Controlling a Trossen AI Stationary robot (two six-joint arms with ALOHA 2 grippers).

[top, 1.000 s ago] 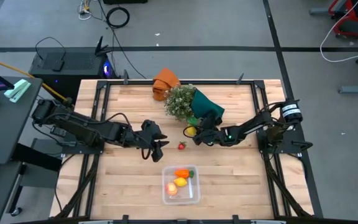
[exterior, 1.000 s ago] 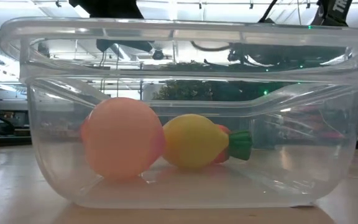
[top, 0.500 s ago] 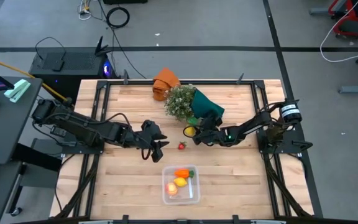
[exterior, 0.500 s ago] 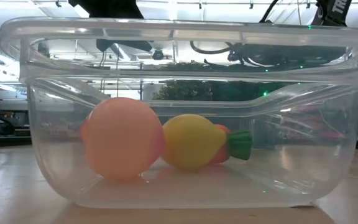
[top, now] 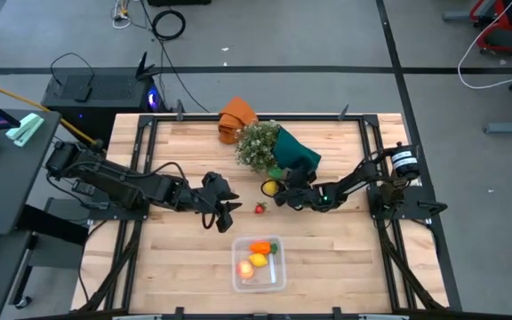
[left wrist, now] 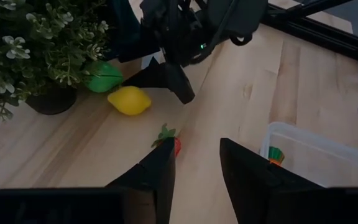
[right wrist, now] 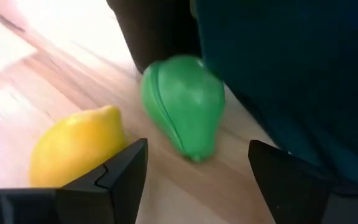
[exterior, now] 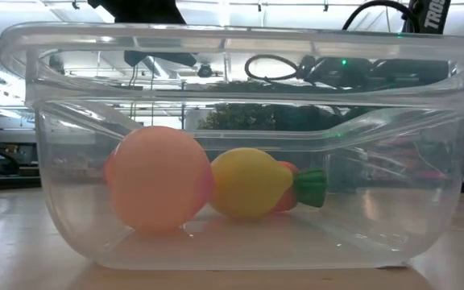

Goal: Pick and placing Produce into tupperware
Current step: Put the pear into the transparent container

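Task status: partly complete. The clear rectangular plastic tupperware [top: 259,263], at 6 o'clock on the wooden table [top: 185,258], holds the pink-orange peach [exterior: 158,179], one yellow lemon [exterior: 252,183] and the orange carrot with green top [top: 261,247].

Remaining: the second yellow lemon [right wrist: 73,149], at table centre, and the small red berry [left wrist: 174,144] at its 7 o'clock.

The right claw [right wrist: 197,171], fingers spread and empty, points at a green pod-shaped toy [right wrist: 185,104] beside that lemon. The left claw [left wrist: 196,168], parted and empty, faces the berry.

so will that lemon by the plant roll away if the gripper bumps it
Probably. The lemon looks rounded and smooth and lies loose on bare wood, so a nudge from the open right gripper could roll it. Its pointed ends may make it wobble. It looks like a light toy.
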